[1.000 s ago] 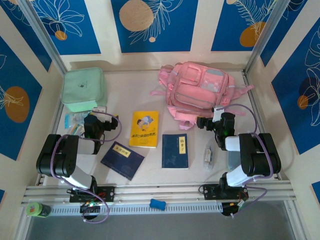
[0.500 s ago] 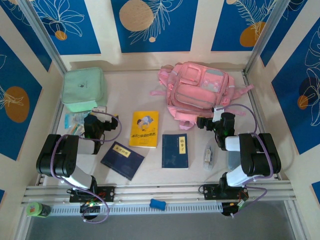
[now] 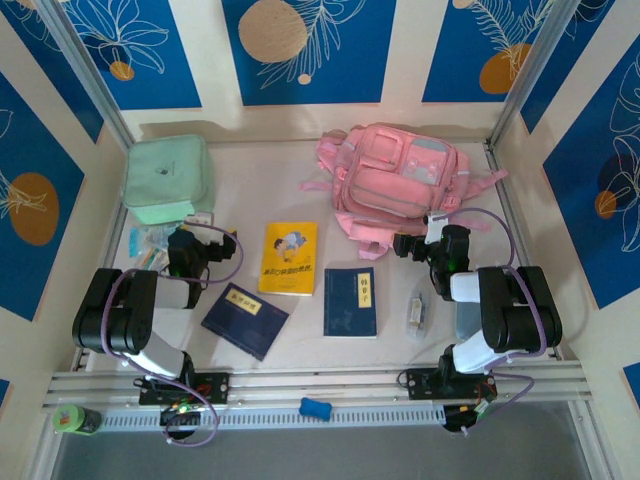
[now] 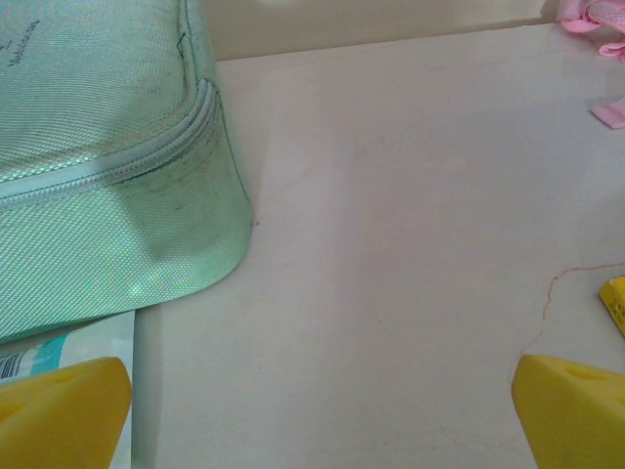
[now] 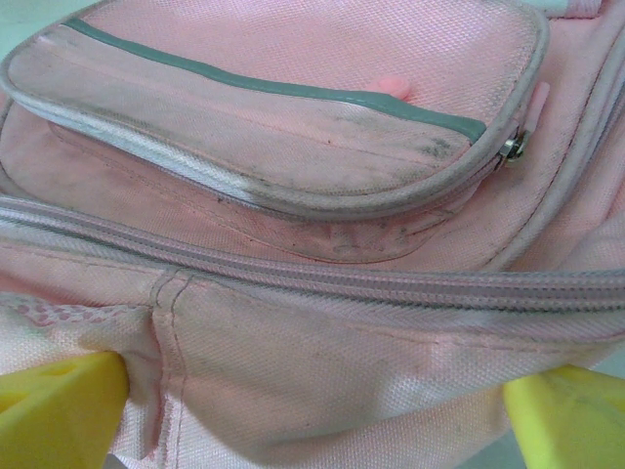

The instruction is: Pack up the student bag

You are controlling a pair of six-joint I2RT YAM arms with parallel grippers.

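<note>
1. The bag (image 3: pixel 395 185) lies at the far right of the counter (image 3: pixel 262 190), front pockets facing up. From above I see no pocket open and none of the loose things inside it.
2. Over the last second nothing has moved: the bag, the books and both arms sit exactly where they were. I take that to mean the packing has not really begun, and that opening a zip comes first.
3. My right hand (image 3: pixel 412 244) sits at the near edge of the bag, spread as wide as it goes and holding nothing. In its wrist view, pink fabric and a long zip line run across just past the yellow fingertips (image 5: pixel 59 410). A small zip pull (image 5: pixel 515 145) shows at the right end of the front pocket.
4. The right arm is folded back on itself at the near right, with the wrist pointing far and slightly left toward the bag.
5. My left hand (image 3: pixel 190 250) is also wide open and empty, low over the counter by the near corner of the green case (image 4: pixel 98 147). The edge of a printed packet (image 4: pixel 68 347) is just beside its left finger. That arm is folded the same way at the near left.
6. Between the arms wait a yellow book (image 3: pixel 289 257), two dark blue books (image 3: pixel 245 320) (image 3: pixel 351 301) and a small clear box (image 3: pixel 416 312), all clear of the bag.
</note>
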